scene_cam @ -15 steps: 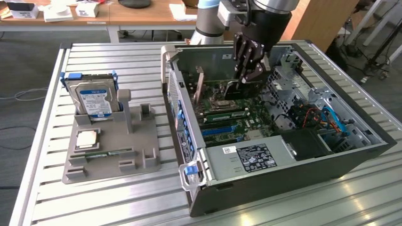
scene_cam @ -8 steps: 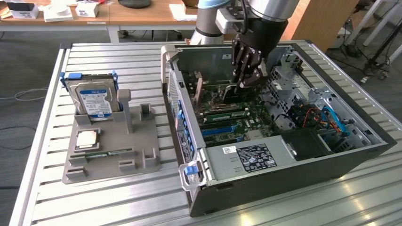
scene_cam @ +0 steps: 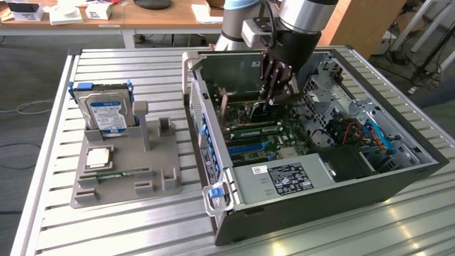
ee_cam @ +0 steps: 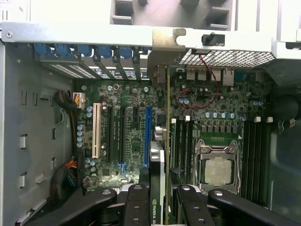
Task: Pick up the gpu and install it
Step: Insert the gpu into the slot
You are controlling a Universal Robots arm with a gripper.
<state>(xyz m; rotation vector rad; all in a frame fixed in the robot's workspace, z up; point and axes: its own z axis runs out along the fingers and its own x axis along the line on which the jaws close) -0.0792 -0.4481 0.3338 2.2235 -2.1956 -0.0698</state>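
One slatted metal table (scene_cam: pixel 128 224) carries the open computer case (scene_cam: pixel 299 210), and my arm (scene_cam: pixel 306 16) drops into it from above, wrist pointing straight down. My claw (scene_cam: pixel 274 88) is clamped on the gpu (ee_cam: pixel 162 155), which stands on edge over the motherboard (ee_cam: pixel 127 122), alongside its slots. Its silvery bracket (ee_cam: pixel 165 52) sits up by the case's rear wall; whether the card is seated I cannot tell.

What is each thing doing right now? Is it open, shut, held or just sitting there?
computer case: open, side off.
claw: shut on the gpu.
gpu: held on edge inside the computer case.
hard drive: standing upright in the grey holder.
memory stick: standing on its long edge in the grey holder.
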